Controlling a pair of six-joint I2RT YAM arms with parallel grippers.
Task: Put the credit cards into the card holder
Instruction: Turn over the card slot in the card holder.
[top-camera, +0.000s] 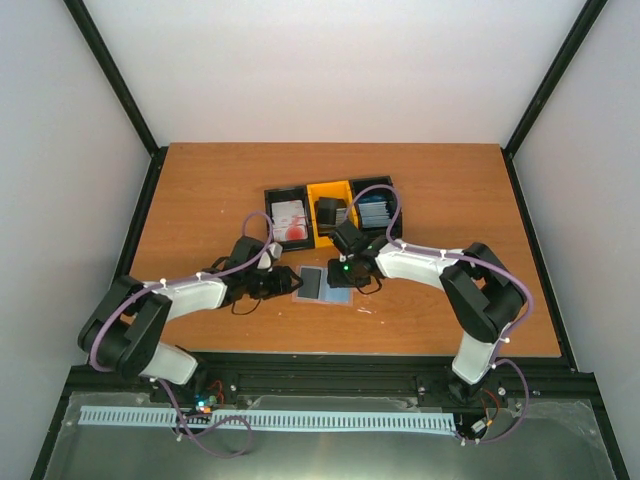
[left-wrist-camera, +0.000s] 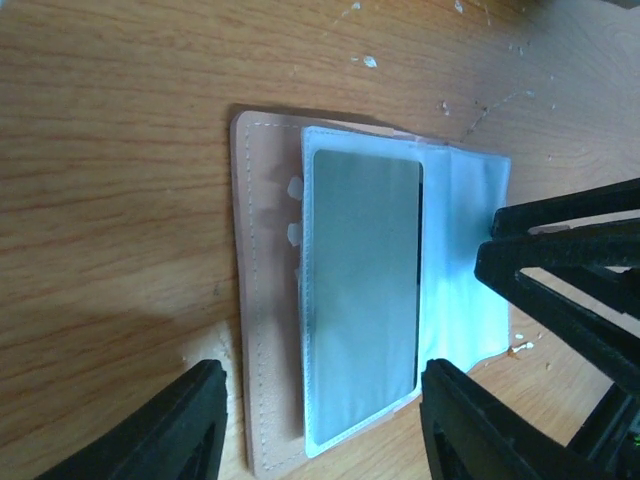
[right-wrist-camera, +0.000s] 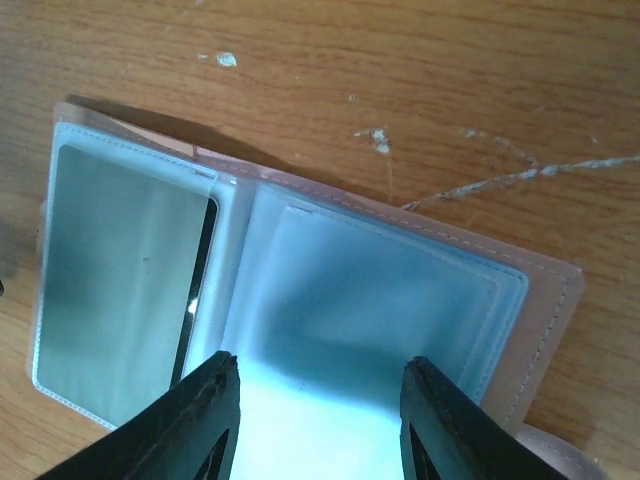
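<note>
Credit card (left-wrist-camera: 365, 290) of dark grey plastic, rectangular, seated in one clear pocket of open tan leather card holder (left-wrist-camera: 262, 330), flat on brown wooden table (top-camera: 200, 200) between both arms. Neighbouring clear pocket (right-wrist-camera: 380, 290) vacant, directly beneath right gripper (right-wrist-camera: 320, 365), fingers spread apart, holding nothing. Left gripper (left-wrist-camera: 325, 372) likewise parted and unladen, at seated card's left long edge, card's long axis across its reach. Remaining cards beyond holder, away from arm bases: white red-blotched stack (top-camera: 290, 222) in left black bin (top-camera: 272, 192), nearest left arm; dark stack (top-camera: 330, 212) in yellow bin (top-camera: 312, 190); blue stack (top-camera: 373, 212) in right black bin (top-camera: 388, 184), nearest right arm. Probable next step: left gripper closing at seated card's edge.
</note>
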